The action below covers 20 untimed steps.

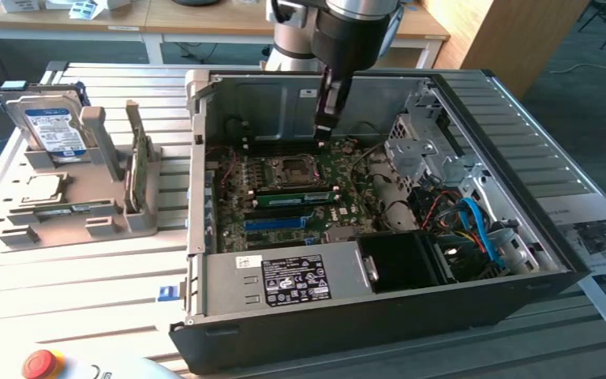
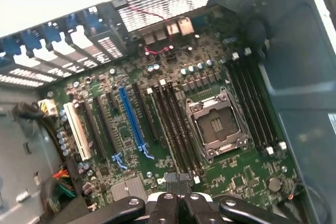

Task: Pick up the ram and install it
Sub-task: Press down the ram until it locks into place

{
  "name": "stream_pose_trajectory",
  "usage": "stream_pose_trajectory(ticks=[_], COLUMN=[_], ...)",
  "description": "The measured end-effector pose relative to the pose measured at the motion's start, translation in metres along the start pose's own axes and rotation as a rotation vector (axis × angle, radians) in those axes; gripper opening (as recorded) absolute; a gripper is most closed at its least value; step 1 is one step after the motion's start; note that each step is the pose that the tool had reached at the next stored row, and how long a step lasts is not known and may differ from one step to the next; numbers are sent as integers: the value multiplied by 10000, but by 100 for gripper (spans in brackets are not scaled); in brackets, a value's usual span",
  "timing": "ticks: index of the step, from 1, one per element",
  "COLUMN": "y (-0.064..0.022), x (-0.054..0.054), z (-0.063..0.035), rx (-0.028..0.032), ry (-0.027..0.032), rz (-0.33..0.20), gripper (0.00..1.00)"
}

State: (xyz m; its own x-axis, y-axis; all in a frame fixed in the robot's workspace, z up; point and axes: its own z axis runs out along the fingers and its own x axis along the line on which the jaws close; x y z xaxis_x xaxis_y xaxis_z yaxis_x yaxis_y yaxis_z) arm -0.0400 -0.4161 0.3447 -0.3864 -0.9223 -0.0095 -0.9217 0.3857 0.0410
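Note:
A green ram (image 1: pixel 294 193) stands on edge in a slot of the motherboard (image 1: pixel 366 207), just beside the empty CPU socket (image 1: pixel 287 168). My gripper (image 1: pixel 324 136) hangs above the back part of the board, apart from the ram, near the case's rear wall. Its fingers are shut with nothing between them. In the wrist view the shut gripper (image 2: pixel 178 181) points down at the end of the long black memory slots (image 2: pixel 176 129) next to the CPU socket (image 2: pixel 215 124).
The open black computer case (image 1: pixel 387 316) walls in the board on all sides; cables (image 1: pixel 472 225) and a drive cage (image 1: pixel 429 150) fill its right side in the exterior view. On the exterior view's left a grey holder (image 1: pixel 124 213) carries a hard drive (image 1: pixel 56 126), a CPU chip (image 1: pixel 40 187) and a narrow labelled strip (image 1: pixel 72 209).

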Motion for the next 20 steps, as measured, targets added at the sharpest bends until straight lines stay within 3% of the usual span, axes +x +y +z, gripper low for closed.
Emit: stream_pose_trajectory(ticks=[20], y=[-2], x=[0], z=[44], rx=[33], ry=[-141], rz=[3448], gripper=[11])
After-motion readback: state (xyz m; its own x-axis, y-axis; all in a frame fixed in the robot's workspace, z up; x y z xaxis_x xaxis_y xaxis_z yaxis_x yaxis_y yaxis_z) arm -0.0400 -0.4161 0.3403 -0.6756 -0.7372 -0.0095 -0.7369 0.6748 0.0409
